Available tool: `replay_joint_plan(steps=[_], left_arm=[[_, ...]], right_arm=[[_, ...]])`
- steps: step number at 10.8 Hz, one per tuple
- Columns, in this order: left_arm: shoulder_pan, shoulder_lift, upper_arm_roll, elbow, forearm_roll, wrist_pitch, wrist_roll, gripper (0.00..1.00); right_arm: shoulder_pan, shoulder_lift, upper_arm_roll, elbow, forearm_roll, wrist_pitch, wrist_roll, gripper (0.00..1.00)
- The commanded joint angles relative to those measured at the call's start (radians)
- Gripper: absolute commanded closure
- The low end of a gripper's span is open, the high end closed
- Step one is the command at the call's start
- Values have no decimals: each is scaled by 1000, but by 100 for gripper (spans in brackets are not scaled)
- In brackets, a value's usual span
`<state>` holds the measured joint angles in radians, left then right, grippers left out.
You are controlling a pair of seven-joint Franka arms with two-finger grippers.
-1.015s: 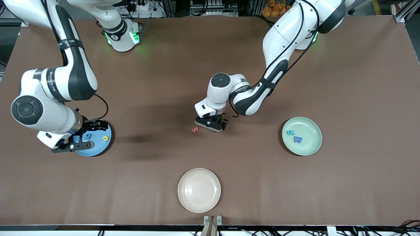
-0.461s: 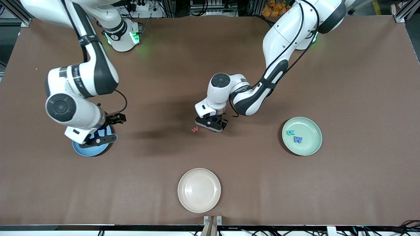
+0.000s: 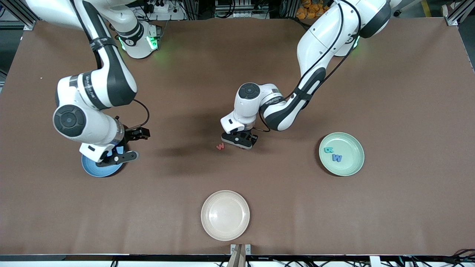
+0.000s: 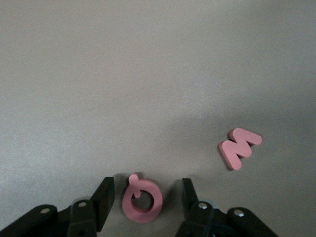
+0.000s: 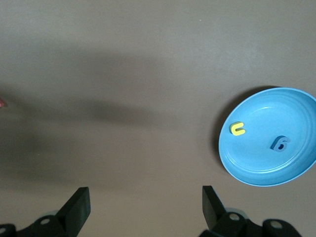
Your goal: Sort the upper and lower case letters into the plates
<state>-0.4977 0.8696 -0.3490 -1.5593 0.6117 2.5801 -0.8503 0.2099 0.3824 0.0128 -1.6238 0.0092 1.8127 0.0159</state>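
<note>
My left pincer (image 4: 143, 197) straddles the pink Q (image 4: 142, 199) flat on the table (image 3: 259, 207), fingers parted, not gripping; pink w (image 4: 239, 147) lies just beside. Right pincer (image 5: 143, 207) open above bare table beside the blue plate (image 5: 296, 170).

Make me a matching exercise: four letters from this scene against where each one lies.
Letters:
1. yellow letter
2. blue W
3. pink ring-shaped letter
4. pink W

Places:
A. between the left gripper's fingers
B. in the blue plate
C. on the bare table, beside the left gripper
D. in the mint green plate

Pairs: 1-B, 2-D, 3-A, 4-C
</note>
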Motion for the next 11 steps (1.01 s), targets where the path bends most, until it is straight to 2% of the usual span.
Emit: replay_joint_plan(steps=[1,2,3,5,7,9,11], left_arm=[[-7,-17,2,-13,16,-24,-33,39],[-9,-17,2,-13,16,-26,-33,40],[-10,-17,2,-13,17,-26,-32,48],[-10,-17,2,-12,19,-26,-30,71],[-13,-15,4,-13,25,-26,-32,100],[1,-23,4,-13,25,-28,-26,100],[19,-87,-1,-12,16,-133,-23,100]], right_arm=[[-15,12,6,-17,35,14,13,0],[-14,25,4,-18,54,19,21,0],[-17,32,6,-18,64,25,41,0],[-4,35,4,-19,84,22,45,0],[25,38,4,-57,84,30,116,0],[31,26,7,-77,90,62,142,0],[72,-6,7,-117,94,75,160,0]])
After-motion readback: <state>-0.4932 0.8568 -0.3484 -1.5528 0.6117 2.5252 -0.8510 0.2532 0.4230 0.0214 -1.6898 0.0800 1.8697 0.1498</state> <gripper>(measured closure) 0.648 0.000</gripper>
